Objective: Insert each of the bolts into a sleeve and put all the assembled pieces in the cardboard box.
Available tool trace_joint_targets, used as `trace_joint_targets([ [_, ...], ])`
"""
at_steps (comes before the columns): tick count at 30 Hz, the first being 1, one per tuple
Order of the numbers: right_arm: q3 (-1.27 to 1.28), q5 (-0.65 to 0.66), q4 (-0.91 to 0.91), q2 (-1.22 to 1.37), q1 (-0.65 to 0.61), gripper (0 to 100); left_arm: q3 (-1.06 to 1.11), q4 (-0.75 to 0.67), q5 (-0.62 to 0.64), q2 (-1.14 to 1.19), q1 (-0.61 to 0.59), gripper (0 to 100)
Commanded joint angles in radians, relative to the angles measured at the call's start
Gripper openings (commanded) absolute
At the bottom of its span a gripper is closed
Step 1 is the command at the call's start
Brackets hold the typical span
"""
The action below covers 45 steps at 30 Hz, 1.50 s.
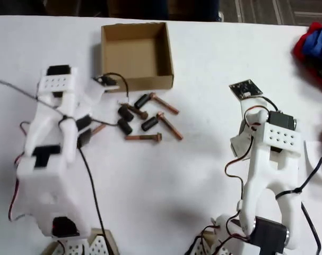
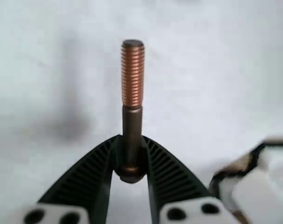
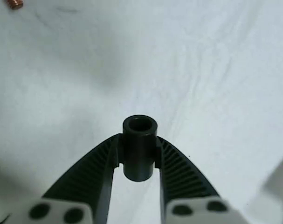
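White table [image 1: 166, 180], left tool [image 2: 131, 142] gripping bolt [image 2: 132, 79], right tool [image 3: 139, 140] gripping sleeve [image 3: 140, 154]

table [image 1: 166, 186]: white | box [image 1: 145, 84]: 12 o'clock, open side up | bolts [image 1: 143, 137] and sleeves [image 1: 149, 124]: mixed, loose, at box's 6 o'clock | cloth [image 1: 312, 45]: red-blue, 2 o'clock edge

In the high view the left arm [image 1: 49, 138] covers most of the held bolt [image 2: 132, 88], and the right arm [image 1: 269, 170] covers the sleeve [image 3: 140, 147]. The held bolt's head is partly hidden inside the left end effector [image 2: 132, 139]. A red and blue cloth [image 1: 313, 42] and a copper bolt end [image 3: 13, 3] are cut off by picture edges. A white part with wires [image 2: 260, 184] is too blurred to identify.
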Motion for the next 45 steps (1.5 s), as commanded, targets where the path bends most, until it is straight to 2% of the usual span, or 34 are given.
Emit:
trace_joint_targets([
  [1,-0.006,0.005,-0.007,-0.042,0.008,2.2,0.179,0.028,-0.356,-0.305,-0.005,2],
  [5,-0.006,0.005,-0.008,-0.042,0.002,2.2,0.346,0.003,-0.628,-0.494,-0.005,2],
  [8,-0.006,0.005,-0.01,-0.042,0.001,2.2,0.42,-0.068,-0.704,-0.549,-0.006,3],
  [14,-0.006,0.005,-0.01,-0.044,0.005,2.2,0.509,-0.229,-0.62,-0.549,0.038,3],
  [18,-0.006,0.005,-0.01,-0.044,0.007,2.2,0.572,-0.31,-0.571,-0.549,0.094,12],
  [21,-0.006,0.005,-0.01,-0.044,0.007,2.2,0.61,-0.393,-0.486,-0.549,0.114,21],
  [26,-0.008,0.005,-0.01,-0.044,0.007,2.2,0.611,-0.535,-0.318,-0.551,0.084,22],
  [28,-0.008,0.005,-0.01,-0.044,0.005,2.2,0.588,-0.566,-0.196,-0.554,0.071,22],
  [30,-0.009,0.005,-0.01,-0.044,0.005,2.2,0.567,-0.543,0.017,-0.56,0.074,22],
  [32,-0.009,0.005,-0.01,-0.044,0.004,2.2,0.542,-0.482,0.311,-0.555,0.081,22],
  [36,-0.011,0.005,-0.013,-0.042,0.001,2.2,0.538,-0.371,0.997,-0.552,0.084,22],
  [38,-0.008,0.005,-0.036,-0.039,0.002,2.2,0.539,-0.318,1.28,-0.551,0.091,22],
  [42,-0.006,0.005,-0.045,-0.035,0.007,2.2,0.596,-0.364,1.608,-0.539,0.074,22],
  [45,-0.006,0.005,-0.045,-0.035,0.007,2.2,0.647,-0.37,1.682,-0.522,0.077,22],
])
